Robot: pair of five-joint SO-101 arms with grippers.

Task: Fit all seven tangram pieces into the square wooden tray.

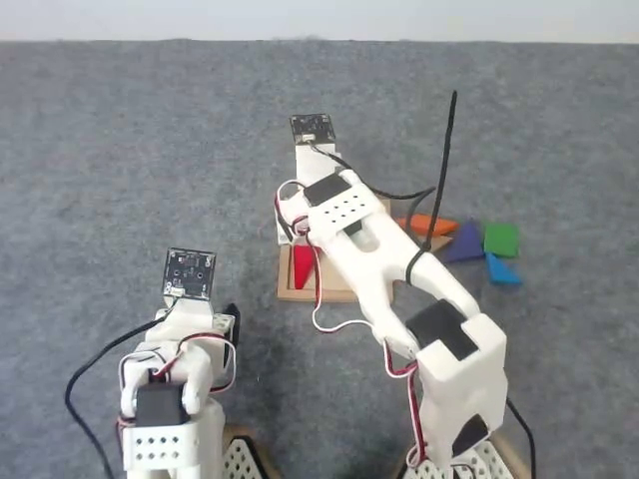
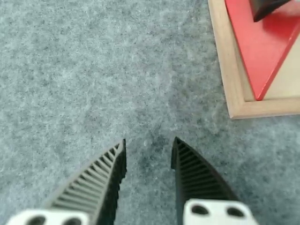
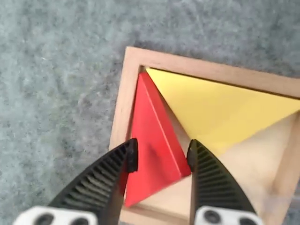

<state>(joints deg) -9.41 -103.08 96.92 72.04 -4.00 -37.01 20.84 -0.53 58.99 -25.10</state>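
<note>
The square wooden tray (image 3: 123, 101) holds a yellow triangle (image 3: 220, 108) and a red triangle (image 3: 150, 136) that lie side by side and meet at one corner. My right gripper (image 3: 161, 154) is open just above the tray, its fingers on either side of the red triangle's wide end; I cannot tell if they touch it. In the high view the right arm (image 1: 369, 249) covers most of the tray (image 1: 290, 291), and the red triangle (image 1: 303, 264) peeks out. My left gripper (image 2: 149, 150) is open over bare carpet, short of the tray (image 2: 236, 110) corner.
Orange (image 1: 434, 225), purple (image 1: 464, 242), green (image 1: 501, 239) and blue (image 1: 502, 269) pieces lie loose on the grey carpet just right of the tray. A black cable (image 1: 444, 170) rises above the right arm.
</note>
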